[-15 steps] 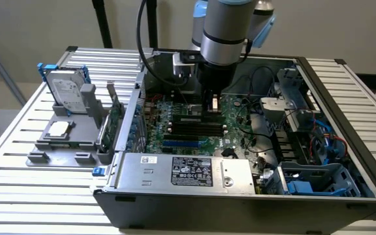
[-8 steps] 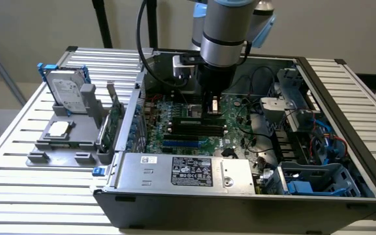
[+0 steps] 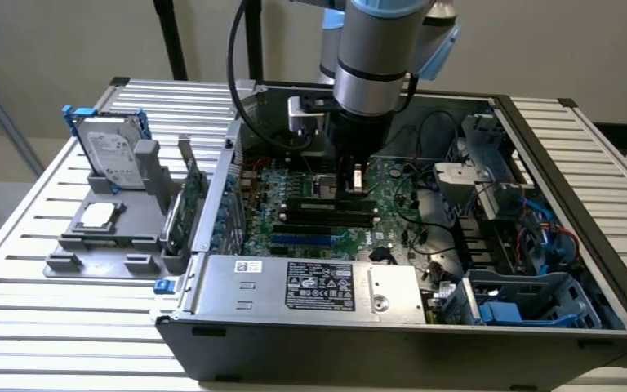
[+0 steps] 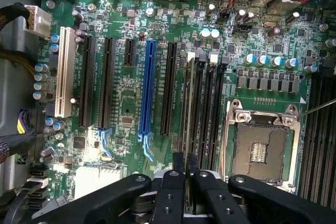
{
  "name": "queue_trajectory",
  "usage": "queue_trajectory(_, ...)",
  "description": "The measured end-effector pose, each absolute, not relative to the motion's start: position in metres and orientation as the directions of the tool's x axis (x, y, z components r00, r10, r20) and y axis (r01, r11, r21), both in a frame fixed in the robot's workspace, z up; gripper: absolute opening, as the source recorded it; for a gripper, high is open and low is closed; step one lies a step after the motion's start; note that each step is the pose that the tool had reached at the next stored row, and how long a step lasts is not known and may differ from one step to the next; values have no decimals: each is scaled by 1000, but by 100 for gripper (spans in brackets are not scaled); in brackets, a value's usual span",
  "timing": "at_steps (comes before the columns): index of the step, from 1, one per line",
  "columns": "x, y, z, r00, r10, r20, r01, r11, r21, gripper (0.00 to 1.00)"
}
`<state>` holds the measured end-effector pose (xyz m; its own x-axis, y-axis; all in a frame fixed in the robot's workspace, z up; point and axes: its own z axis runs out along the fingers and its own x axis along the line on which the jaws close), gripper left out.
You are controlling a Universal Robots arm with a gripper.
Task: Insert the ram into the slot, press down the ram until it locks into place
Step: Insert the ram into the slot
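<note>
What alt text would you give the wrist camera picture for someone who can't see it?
A black claw grips the ram edge-on over a row of black memory slots on a green motherboard, between a blue expansion socket and the empty processor socket.

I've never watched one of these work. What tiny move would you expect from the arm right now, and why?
Probably a slow, straight push down. The jaws look shut on the ram, which is seen edge-on and lies along the black slot on the motherboard. I cannot tell whether it has already clicked in.
</note>
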<state>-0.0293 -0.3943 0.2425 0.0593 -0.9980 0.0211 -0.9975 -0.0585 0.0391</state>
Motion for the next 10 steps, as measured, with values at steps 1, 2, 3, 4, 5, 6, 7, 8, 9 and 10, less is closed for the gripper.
queue_trajectory(1, -29, -394, 242, 58, -998, 21, -998, -57, 39, 13)
queue_trajectory(2, -29, -394, 241, 55, -998, 21, -998, -55, 39, 13)
queue_trajectory(3, -29, -394, 240, 53, -998, 21, -998, -52, 39, 13)
queue_trajectory(4, -29, -394, 239, 50, -999, 21, -998, -49, 39, 13)
queue_trajectory(5, -29, -394, 239, 47, -999, 21, -998, -46, 39, 13)
queue_trajectory(6, -29, -394, 238, 44, -999, 21, -998, -43, 39, 13)
queue_trajectory(7, -29, -394, 238, 41, -999, 21, -998, -40, 39, 13)
queue_trajectory(8, -29, -394, 237, 38, -999, 21, -999, -38, 39, 13)
queue_trajectory(9, -29, -394, 237, 37, -999, 21, -999, -36, 39, 13)
queue_trajectory(10, -29, -394, 236, 37, -999, 21, -999, -36, 39, 13)
